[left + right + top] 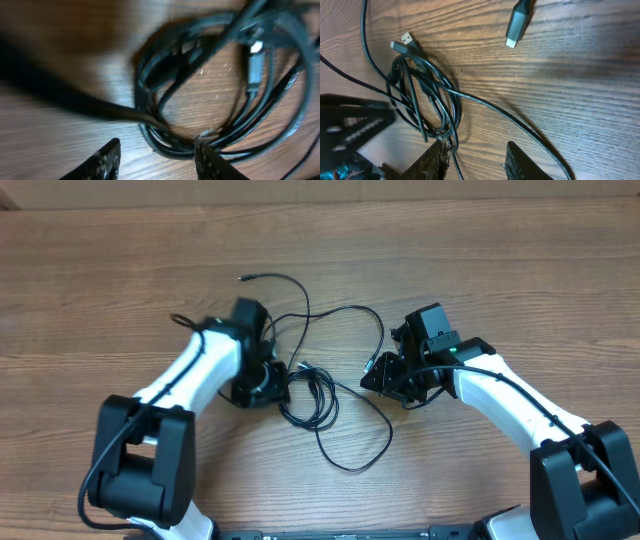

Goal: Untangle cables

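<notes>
Overhead gives me the whole worktop (pixel 500 260), with the cables (pixel 305 380) lying between my two arms. There is a small coil just beside the left tool (pixel 262 380), and loose strands loop out toward the right tool (pixel 385 375). The left wrist view is blurred; its fingers stand apart at the coil's edge, clamping nothing. Only the right wrist view shows plugs sharply: a USB plug (pixel 406 38) at the coil's top and a dark plug (pixel 517 25) lying apart. That tool is open too, its fingers cut off by the frame.
</notes>
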